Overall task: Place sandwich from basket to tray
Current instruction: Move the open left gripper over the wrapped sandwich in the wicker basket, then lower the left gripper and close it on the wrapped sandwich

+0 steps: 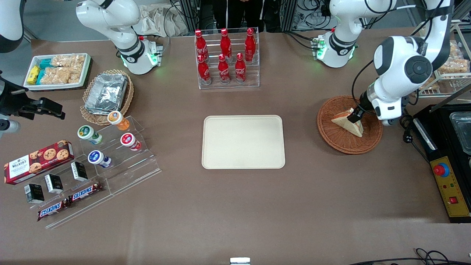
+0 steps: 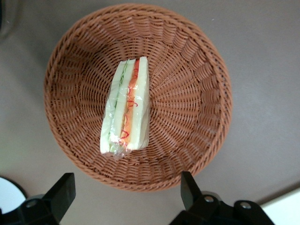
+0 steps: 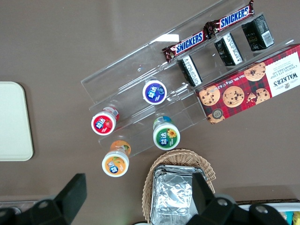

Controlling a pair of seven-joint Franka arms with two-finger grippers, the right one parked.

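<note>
The sandwich (image 1: 349,122) is a pale wedge wrapped in clear film, lying in the reddish-brown wicker basket (image 1: 333,136) toward the working arm's end of the table. In the left wrist view the sandwich (image 2: 126,110) shows its red and green filling, in the middle of the basket (image 2: 192,103). My left gripper (image 1: 356,116) hangs above the basket, over the sandwich. Its fingers are wide open and empty (image 2: 126,192). The beige tray (image 1: 243,142) lies bare at the table's middle.
A clear rack of red cola bottles (image 1: 225,59) stands farther from the front camera than the tray. A black control box (image 1: 447,184) lies beside the basket at the table's end. Snacks, yogurt cups (image 1: 127,141) and a tan foil-container basket (image 1: 106,95) lie toward the parked arm's end.
</note>
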